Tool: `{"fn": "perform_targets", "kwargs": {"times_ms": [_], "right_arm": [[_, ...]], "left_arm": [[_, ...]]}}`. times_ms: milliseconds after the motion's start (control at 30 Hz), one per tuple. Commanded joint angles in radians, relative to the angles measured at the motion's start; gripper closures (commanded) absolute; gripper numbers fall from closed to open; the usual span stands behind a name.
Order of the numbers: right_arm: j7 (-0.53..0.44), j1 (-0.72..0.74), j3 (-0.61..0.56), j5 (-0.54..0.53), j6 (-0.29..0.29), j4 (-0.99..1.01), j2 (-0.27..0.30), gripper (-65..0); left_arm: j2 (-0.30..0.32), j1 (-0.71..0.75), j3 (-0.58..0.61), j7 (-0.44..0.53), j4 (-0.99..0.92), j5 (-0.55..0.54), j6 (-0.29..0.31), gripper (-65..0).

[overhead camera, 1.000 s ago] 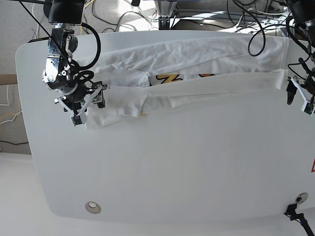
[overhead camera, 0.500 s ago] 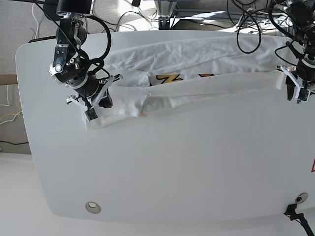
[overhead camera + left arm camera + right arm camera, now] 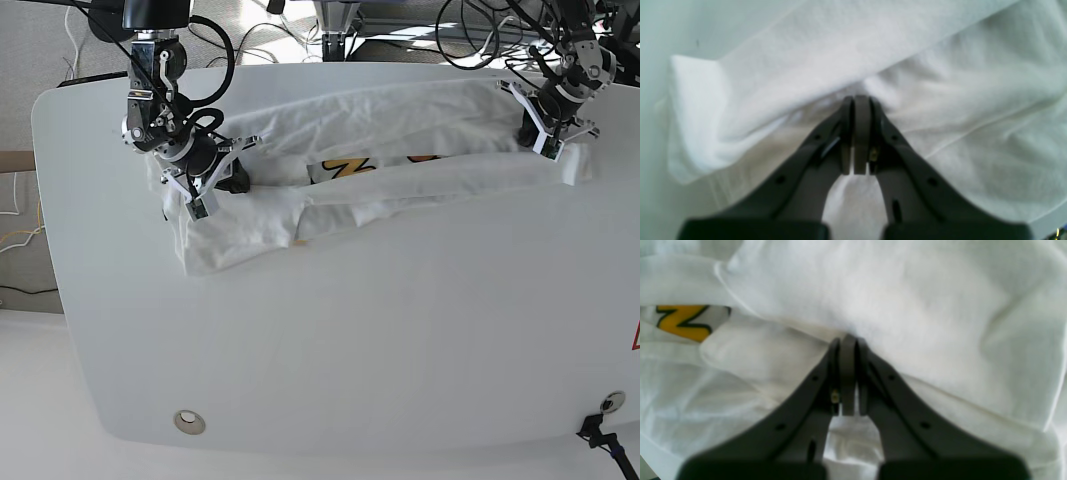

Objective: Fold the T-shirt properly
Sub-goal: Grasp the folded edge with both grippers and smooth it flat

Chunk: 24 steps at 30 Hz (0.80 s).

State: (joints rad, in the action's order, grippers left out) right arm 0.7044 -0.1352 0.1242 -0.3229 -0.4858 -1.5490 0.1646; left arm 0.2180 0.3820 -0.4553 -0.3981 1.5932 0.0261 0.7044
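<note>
Right across the far half of the table (image 3: 330,350) lies the T-shirt (image 3: 400,180), a long white band of bunched cloth running from one side to the other, with its near edge folded up over itself in a flatter strip. Where that strip parts from the layer behind it, a bit of the print shows — yellow and orange letters outlined in black, seen in the base view and again at the left edge of the right wrist view. At the end of the shirt on the base view's left, the right gripper (image 3: 848,340) has its jaws pressed together on a ridge of white cloth, the fabric puckering right at the tips. At the other end, the left gripper (image 3: 858,100) is likewise clamped on a fold of the shirt, with a thick rolled edge of cloth lying just beyond its tips. Both arms reach in from the far side of the table. Cables (image 3: 480,40) trail on the floor behind it, and a small round metal fitting (image 3: 187,422) sits in the tabletop near the front corner.
</note>
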Motion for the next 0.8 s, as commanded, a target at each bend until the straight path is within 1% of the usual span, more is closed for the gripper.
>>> {"fn": "perform_targets", "kwargs": {"times_ms": [0, 100, 200, 333, 400, 533, 600, 633, 700, 733, 767], "right_arm": [[0.025, -0.008, 0.001, 0.04, 0.011, 0.025, 0.011, 0.0], [-0.001, -0.008, 0.002, 0.041, 0.012, 0.041, 0.011, 0.0], [-0.001, -0.007, 0.041, 0.041, 0.012, 0.045, 0.006, 0.0], [-0.001, -0.007, 0.055, 0.041, 0.012, 0.045, 0.006, 0.0], [-0.001, -0.005, 0.055, 0.041, 0.012, 0.045, 0.008, 0.0], [-0.001, -0.005, 0.055, 0.041, 0.012, 0.045, 0.008, 0.0], [-0.001, 0.003, 0.053, 0.041, 0.012, 0.045, 0.008, 0.0], [-0.001, 0.004, 0.053, 0.04, 0.012, 0.045, 0.006, 0.0], [-0.001, 0.004, 0.052, 0.04, 0.012, 0.045, 0.006, 0.0], [-0.001, 0.006, 0.05, 0.04, 0.012, 0.045, 0.006, 0.0], [-0.001, 0.006, 0.05, 0.04, 0.012, 0.045, 0.006, 0.0]], "left_arm": [[0.031, -0.042, 0.008, -0.011, -0.029, 0.011, -0.006, 0.0], [0.068, -0.15, 0.014, -0.011, -0.126, 0.011, -0.006, 0.0], [0.076, -0.242, 0.014, -0.014, -0.173, 0.011, -0.006, 0.0], [0.113, -0.255, 0.013, -0.015, -0.13, 0.004, -0.006, 0.0], [0.116, -0.254, 0.003, -0.015, -0.075, 0.004, -0.006, 0.0], [0.117, -0.255, -0.079, -0.015, -0.032, 0.004, -0.006, 0.0], [0.137, -0.259, -0.095, -0.015, -0.03, 0.004, -0.006, 0.0], [0.142, -0.272, -0.098, -0.015, -0.032, 0.004, -0.006, -2.2], [0.143, -0.3, -0.109, -0.015, -0.04, 0.004, -0.006, -16.5], [0.143, -0.309, -0.124, -0.015, -0.049, 0.004, -0.006, -22.2], [0.142, -0.312, -0.138, -0.015, -0.058, 0.004, -0.006, -26.0]]}}
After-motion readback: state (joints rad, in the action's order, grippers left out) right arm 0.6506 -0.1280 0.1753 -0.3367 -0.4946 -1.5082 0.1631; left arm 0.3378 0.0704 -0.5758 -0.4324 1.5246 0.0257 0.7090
